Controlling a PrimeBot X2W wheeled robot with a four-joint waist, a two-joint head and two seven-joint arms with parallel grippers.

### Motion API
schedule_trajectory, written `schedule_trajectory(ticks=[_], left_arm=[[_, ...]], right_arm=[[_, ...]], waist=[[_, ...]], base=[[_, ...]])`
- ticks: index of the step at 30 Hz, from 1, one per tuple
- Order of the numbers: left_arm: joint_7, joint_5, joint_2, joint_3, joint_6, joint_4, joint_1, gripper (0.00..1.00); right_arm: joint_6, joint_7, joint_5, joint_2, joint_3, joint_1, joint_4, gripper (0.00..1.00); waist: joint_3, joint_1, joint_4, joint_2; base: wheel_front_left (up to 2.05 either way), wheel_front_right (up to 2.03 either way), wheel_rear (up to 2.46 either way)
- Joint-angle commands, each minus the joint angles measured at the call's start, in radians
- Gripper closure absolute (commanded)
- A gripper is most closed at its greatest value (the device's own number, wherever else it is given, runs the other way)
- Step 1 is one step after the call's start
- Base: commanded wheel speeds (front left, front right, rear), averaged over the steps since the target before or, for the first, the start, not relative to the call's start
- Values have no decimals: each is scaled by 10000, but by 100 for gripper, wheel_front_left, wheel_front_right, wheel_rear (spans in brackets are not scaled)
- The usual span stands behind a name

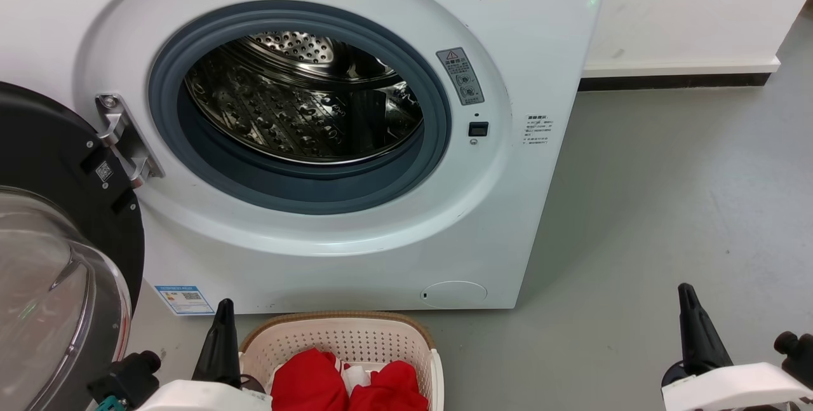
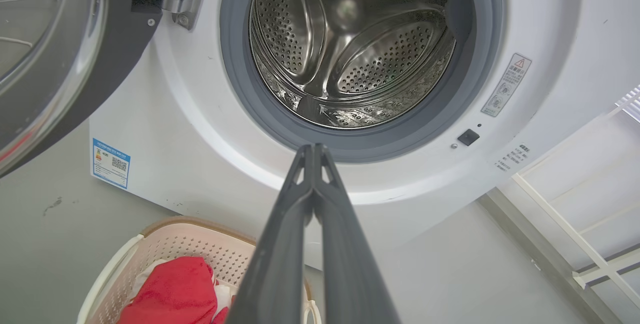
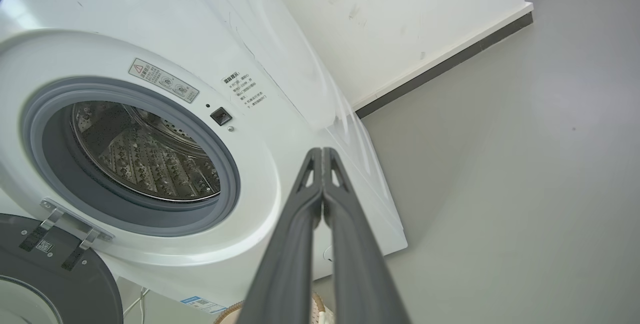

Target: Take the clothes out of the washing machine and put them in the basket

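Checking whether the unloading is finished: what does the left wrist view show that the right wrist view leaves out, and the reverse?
Left wrist view gives: red clothes lying in the basket, the shut left hand, and a white frame beside the machine. Right wrist view gives: the shut right hand, a scuffed wall and its dark skirting. Both give: the washing machine with its door open and its steel drum with no fabric seen inside.
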Motion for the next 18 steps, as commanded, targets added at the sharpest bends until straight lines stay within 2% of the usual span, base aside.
schedule_trajectory(ticks=[1,18], left_arm=[[68,-430,91,31,-68,-61,-296,100],[573,-2766,130,169,-277,263,-672,100]], right_arm=[[0,84,440,-85,-22,-340,-89,100],[-1,629,2753,-103,-72,-673,118,100]], waist=[[1,0,6,-1],[17,0,64,-1]], base=[[0,0,0],[0,0,0]])
